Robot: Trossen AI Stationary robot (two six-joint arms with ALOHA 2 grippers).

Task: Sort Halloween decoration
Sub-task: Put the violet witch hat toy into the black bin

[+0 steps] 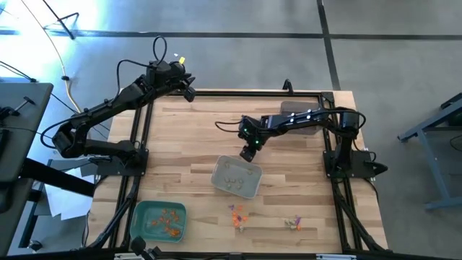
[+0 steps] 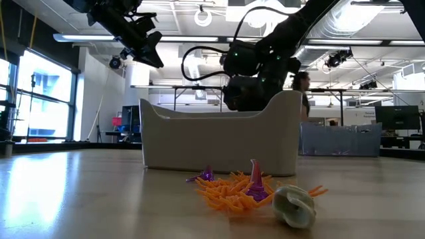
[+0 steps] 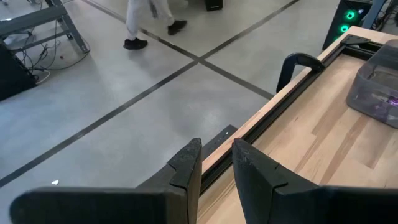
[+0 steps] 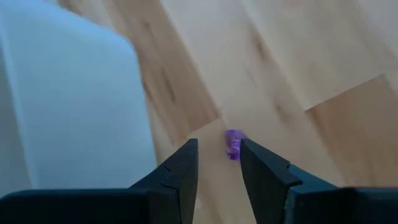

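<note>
Wooden counter (image 1: 188, 137) carried a grey tray (image 1: 236, 176) mid-surface and a green tray (image 1: 160, 219) near the front corner. Right end effector (image 4: 219, 163) hung beside the grey tray, fingers slightly apart around a purple trinket (image 4: 233, 145) (grip unclear). Left end effector (image 3: 216, 167) waited off the back edge, fingers narrowly apart, empty; orange and purple trinkets (image 2: 234, 188) lay in front of the grey tray.

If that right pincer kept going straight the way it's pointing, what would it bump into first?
Probably the small purple trinket, seen just ahead between the right pincer's slightly parted fingers, with the bare wooden table under it. The grey tray sits off to one side. Depth is hard to judge, and whether it already holds the trinket is unclear.
</note>
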